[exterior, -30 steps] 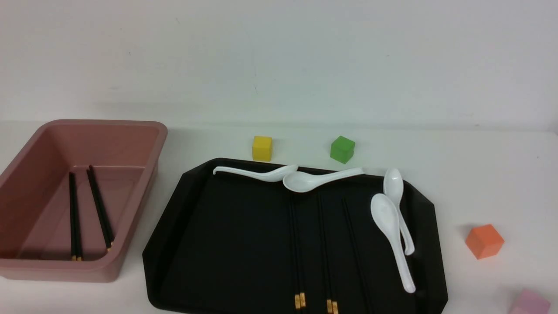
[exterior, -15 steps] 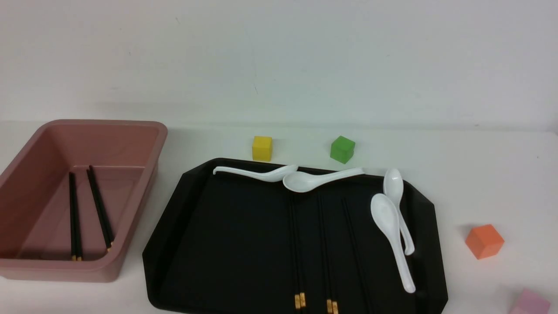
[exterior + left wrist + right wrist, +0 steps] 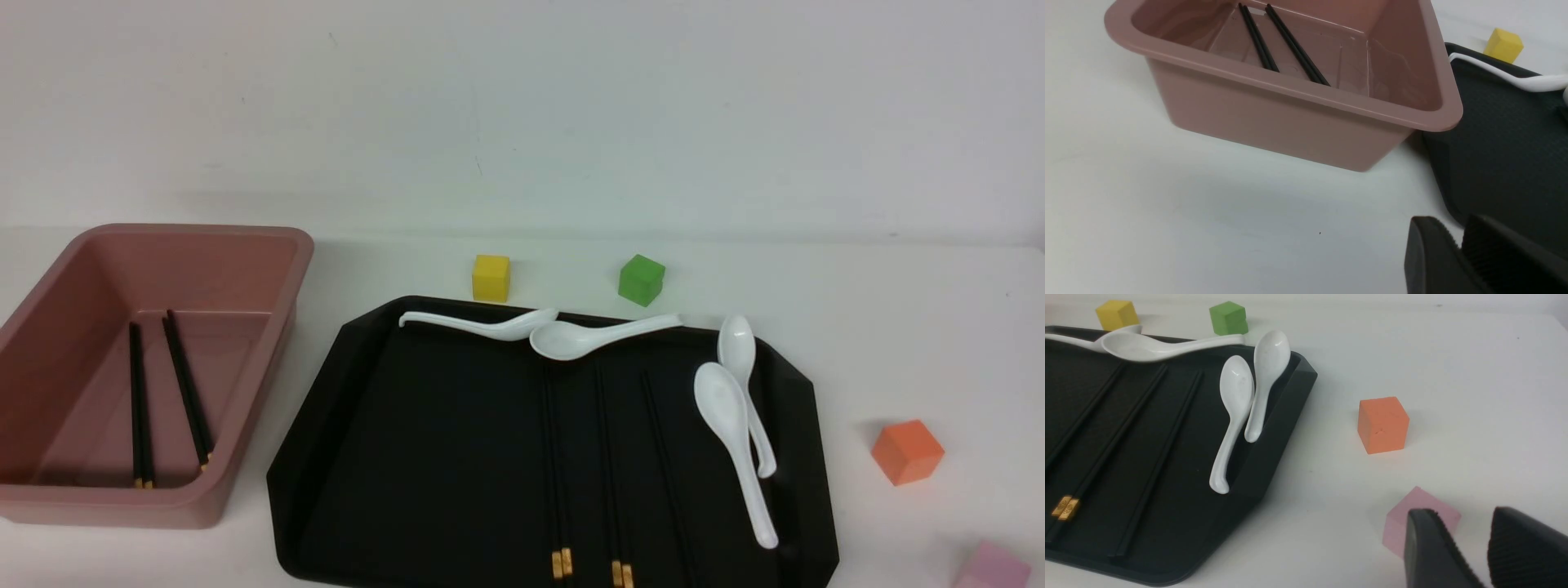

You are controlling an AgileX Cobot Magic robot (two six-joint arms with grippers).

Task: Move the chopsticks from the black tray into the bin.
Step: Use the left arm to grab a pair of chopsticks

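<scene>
Hanging over the tabletop (image 3: 1208,212) just beside the bin (image 3: 1290,118), the left hand (image 3: 1449,222) shows two dark fingers only slightly parted, with nothing between them. The right hand (image 3: 1466,514) sits close to a pink cube (image 3: 1412,506), its fingers clearly apart and empty. Neither arm appears in the front view, and the wrist views show only fingertips. The black tray (image 3: 367,457) is cut off at its near edge. The chopsticks (image 3: 608,465) on it almost vanish against the black, and gold ends mark them. They lie apart from both hands. Other chopsticks (image 3: 163,400) rest on the bin's floor, nearer the left hand.
</scene>
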